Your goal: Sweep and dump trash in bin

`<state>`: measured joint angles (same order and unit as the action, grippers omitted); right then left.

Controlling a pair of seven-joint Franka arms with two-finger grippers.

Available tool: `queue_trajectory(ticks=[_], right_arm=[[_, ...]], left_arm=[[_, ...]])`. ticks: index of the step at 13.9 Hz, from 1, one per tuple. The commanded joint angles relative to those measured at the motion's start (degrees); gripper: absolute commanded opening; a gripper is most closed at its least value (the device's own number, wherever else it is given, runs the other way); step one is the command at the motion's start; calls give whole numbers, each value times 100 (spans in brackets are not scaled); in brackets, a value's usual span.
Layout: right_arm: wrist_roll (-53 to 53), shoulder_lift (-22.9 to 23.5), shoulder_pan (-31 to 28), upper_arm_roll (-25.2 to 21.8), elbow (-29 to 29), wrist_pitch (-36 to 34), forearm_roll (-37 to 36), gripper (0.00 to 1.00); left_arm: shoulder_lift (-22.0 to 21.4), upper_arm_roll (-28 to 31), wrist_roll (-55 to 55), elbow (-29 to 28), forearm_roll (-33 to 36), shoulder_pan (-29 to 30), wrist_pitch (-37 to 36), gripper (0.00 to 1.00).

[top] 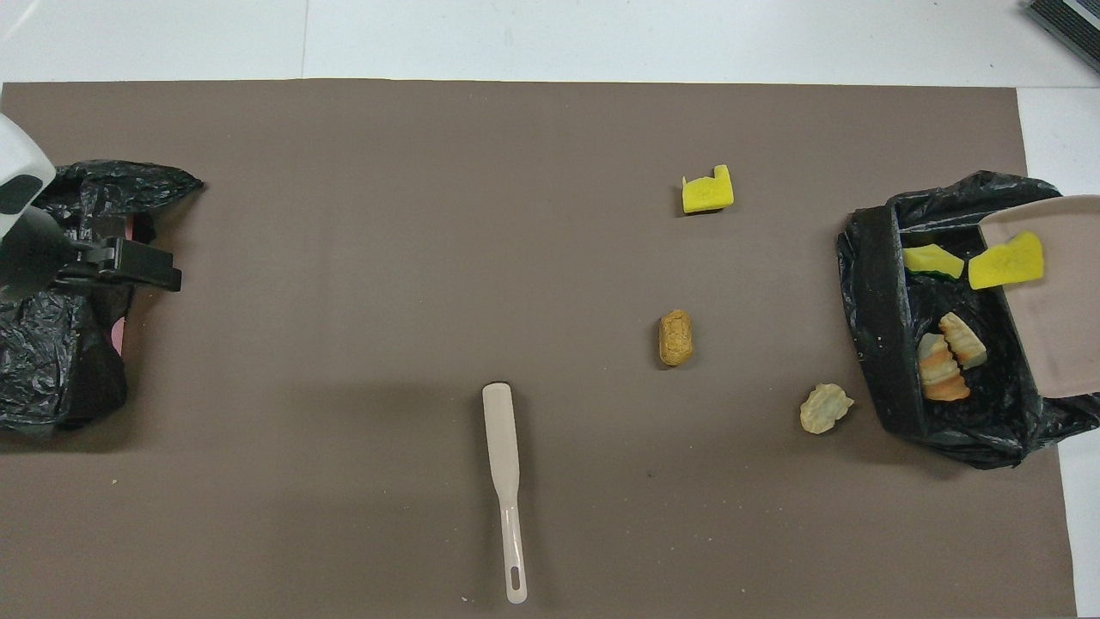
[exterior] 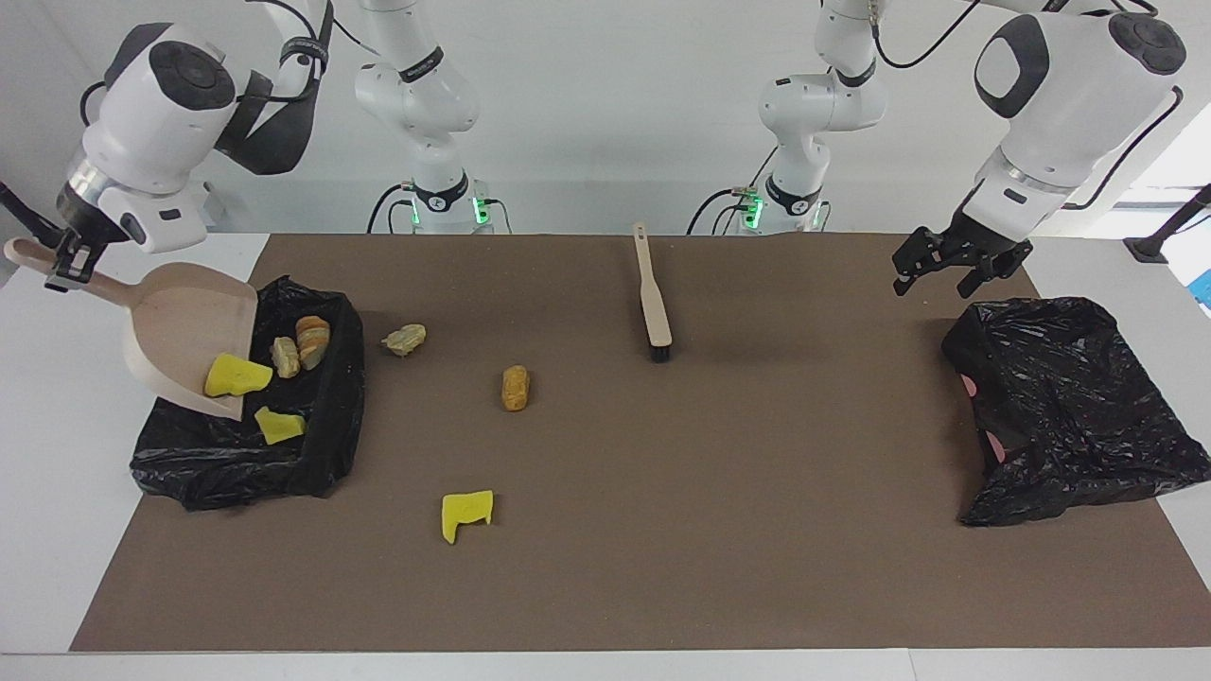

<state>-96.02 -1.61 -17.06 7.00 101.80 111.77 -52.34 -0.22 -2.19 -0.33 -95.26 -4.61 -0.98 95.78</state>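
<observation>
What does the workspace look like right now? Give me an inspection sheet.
Surface: brown mat over a white table.
Job's things: tilted dustpan over the black-lined bin, one yellow sponge chunk at its lip; a second yellow chunk and two bread lumps in the bin. On the mat: pale lump, brown lump, yellow chunk. Brush lying unheld.
Clutter: second black bag at the left arm's end.
Grippers: right gripper holds the dustpan handle; left gripper open over the mat, waiting.
Cables: black cables at the arm bases.
Surroundings: white wall.

Three trash scraps [exterior: 284, 357] tumble into the bin [exterior: 336, 445]; three [exterior: 515, 388] lie on the mat.
</observation>
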Motion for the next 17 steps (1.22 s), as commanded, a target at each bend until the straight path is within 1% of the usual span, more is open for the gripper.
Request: queue_trajectory(ticks=[1, 2, 4, 5, 7, 10, 11, 13, 14, 15, 16, 17], right_arm=[[153, -181, 36, 29, 76, -216, -233, 0], [310, -217, -16, 38, 138, -225, -233, 0], [679, -479, -43, 38, 549, 19, -320, 0], [759, -489, -26, 38, 551, -5, -382, 0], [1127, -437, 53, 47, 342, -233, -417, 0], [1321, -209, 115, 125, -150, -287, -199, 0], [1488, -113, 133, 230, -308, -339, 202, 0], [1804, 54, 150, 249, -537, -419, 1107, 0], [2067, 142, 202, 249, -660, -419, 1408, 0], [2513, 230, 447, 266, -749, -497, 1567, 0], [3057, 379, 806, 258, -845, -776, 1551, 0], [3706, 616, 1079, 258, -1142, -1144, 1621, 0]], left_arm=[[5, -9, 50, 227, 232, 45, -261, 100], [-74, -18, 50, 227, 232, 36, -305, 100], [-171, -44, 41, 227, 232, 19, -472, 100], [-197, -45, 41, 218, 232, 36, -499, 100], [-215, -45, 33, 218, 241, 45, -516, 100], [-224, 8, 172, 209, 302, 89, -543, 100], [-224, 17, 338, 201, 311, 141, -569, 100], [-224, 34, 454, 209, 311, 151, -560, 100], [-224, 35, 463, 201, 320, 151, -552, 100], [-224, 35, 472, 201, 320, 159, -543, 100], [-224, 35, 463, 192, 329, 151, -543, 100], [-233, 35, 463, 174, 329, 151, -543, 100]])
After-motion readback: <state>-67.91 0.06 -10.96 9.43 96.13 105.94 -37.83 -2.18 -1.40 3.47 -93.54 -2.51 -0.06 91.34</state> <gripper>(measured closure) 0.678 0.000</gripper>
